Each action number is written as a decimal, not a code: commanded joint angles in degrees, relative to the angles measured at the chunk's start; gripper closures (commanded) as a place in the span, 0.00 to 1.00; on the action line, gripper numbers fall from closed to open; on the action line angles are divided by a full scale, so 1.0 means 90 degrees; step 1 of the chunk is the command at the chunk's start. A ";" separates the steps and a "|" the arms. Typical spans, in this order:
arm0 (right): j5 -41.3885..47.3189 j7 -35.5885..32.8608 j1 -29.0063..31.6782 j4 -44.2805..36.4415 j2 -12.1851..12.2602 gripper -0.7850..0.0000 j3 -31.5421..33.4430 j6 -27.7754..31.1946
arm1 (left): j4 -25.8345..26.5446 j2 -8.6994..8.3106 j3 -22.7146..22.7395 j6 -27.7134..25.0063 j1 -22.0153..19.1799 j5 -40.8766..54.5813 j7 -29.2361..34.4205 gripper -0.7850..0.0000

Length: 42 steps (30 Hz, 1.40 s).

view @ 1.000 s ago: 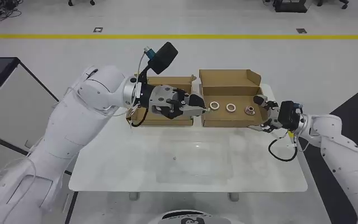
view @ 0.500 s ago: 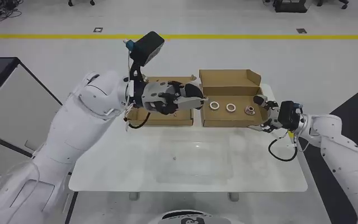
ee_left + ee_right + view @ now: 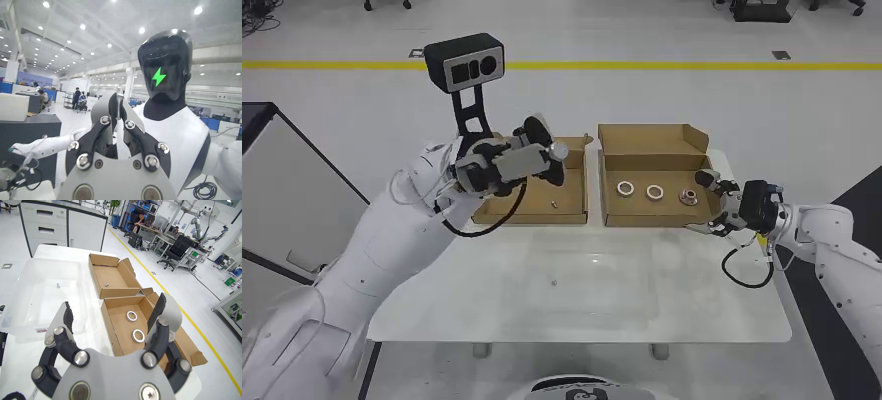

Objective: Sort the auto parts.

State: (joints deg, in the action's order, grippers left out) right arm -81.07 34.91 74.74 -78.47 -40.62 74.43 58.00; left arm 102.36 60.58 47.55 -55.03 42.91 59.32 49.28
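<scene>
1. Bolt (image 3: 118, 107) detail is limited. The black pads of the left gripper (image 3: 117, 100) cover part of its shank, and in the top view it is too small to pick out among that gripper's (image 3: 547, 152) fingers.
2. A copper-coloured part (image 3: 689, 196) lies in the right cardboard box (image 3: 652, 140), partly behind the right gripper (image 3: 705, 184). Its kind cannot be told.
3. The held bolt is grey metal, threaded along its shank, with a wider head at one end.
4. Its long axis runs along the length of the fingers, head at the fingertip end, and the other end points toward the wrist.
5. The left gripper is pinching the bolt between its two pads, raised over the far side of the left cardboard box (image 3: 572, 215).
6. The right gripper (image 3: 113, 311) has its fingers spread wide with nothing between them. It sits at the outer end of the right cardboard box (image 3: 107, 321).
7. Two metal rings (image 3: 131, 316) (image 3: 138, 335) lie flat in that box, apart from each other.
8. One short screw (image 3: 107, 284) lies in the left cardboard box (image 3: 98, 279).
9. A clear plastic bin (image 3: 11, 306) stands on the white table (image 3: 722, 310) with another small bolt (image 3: 57, 285) in it.
</scene>
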 commanded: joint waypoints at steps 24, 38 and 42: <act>-0.0001 0.0008 0.0000 0.0000 0.0000 0.00 -0.0001 0.0000 | -0.0131 0.0819 0.1443 0.1237 0.0797 -0.0070 0.1235 1.00; -0.0001 0.0008 0.0000 0.0000 0.0000 0.00 -0.0001 0.0000 | 0.0244 0.0927 0.1496 0.1204 0.0922 0.0168 0.1202 1.00; -0.0001 0.0008 0.0000 0.0000 0.0000 0.00 -0.0001 0.0000 | 0.0353 0.1008 0.1608 0.1456 0.0964 0.0771 0.1454 1.00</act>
State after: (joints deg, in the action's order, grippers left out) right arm -81.07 34.91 74.74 -78.47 -40.62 74.43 58.00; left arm 105.44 69.47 61.68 -42.55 51.43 65.10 61.78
